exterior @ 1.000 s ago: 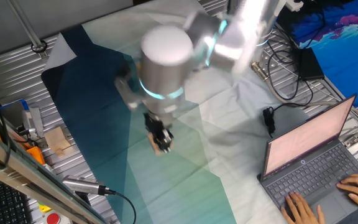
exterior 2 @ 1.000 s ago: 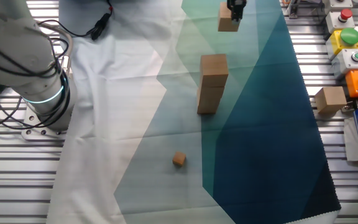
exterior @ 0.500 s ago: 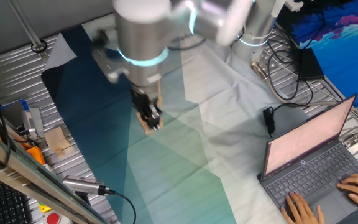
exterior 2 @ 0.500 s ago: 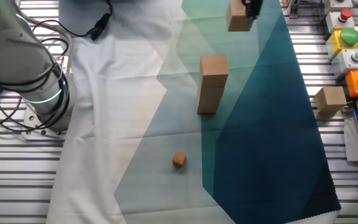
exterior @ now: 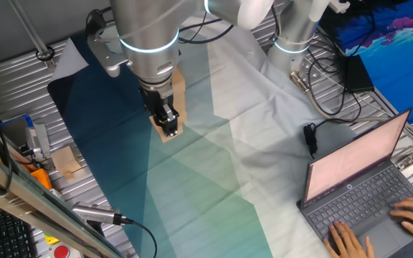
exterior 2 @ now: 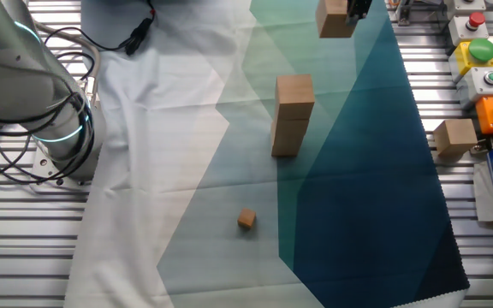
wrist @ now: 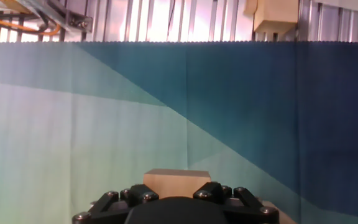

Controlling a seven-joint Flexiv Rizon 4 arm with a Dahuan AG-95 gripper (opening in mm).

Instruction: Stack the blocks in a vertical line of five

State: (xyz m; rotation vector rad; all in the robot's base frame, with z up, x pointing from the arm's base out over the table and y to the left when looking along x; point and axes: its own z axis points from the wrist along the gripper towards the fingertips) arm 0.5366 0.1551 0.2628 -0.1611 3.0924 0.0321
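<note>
While the arm (exterior: pixel 145 32) rises over the teal part of the cloth (exterior 2: pixel 358 171), its wrist points almost straight down and the gripper (exterior: pixel 168 123) is clamped on one wooden block (exterior 2: pixel 333 18), held clear above the cloth. In the hand view that block (wrist: pixel 176 182) shows just past the fingers. Two more blocks stand stacked (exterior 2: pixel 292 115) mid-cloth, well apart from the carried one. A much smaller cube (exterior 2: pixel 246 220) lies nearer the cloth's edge.
</note>
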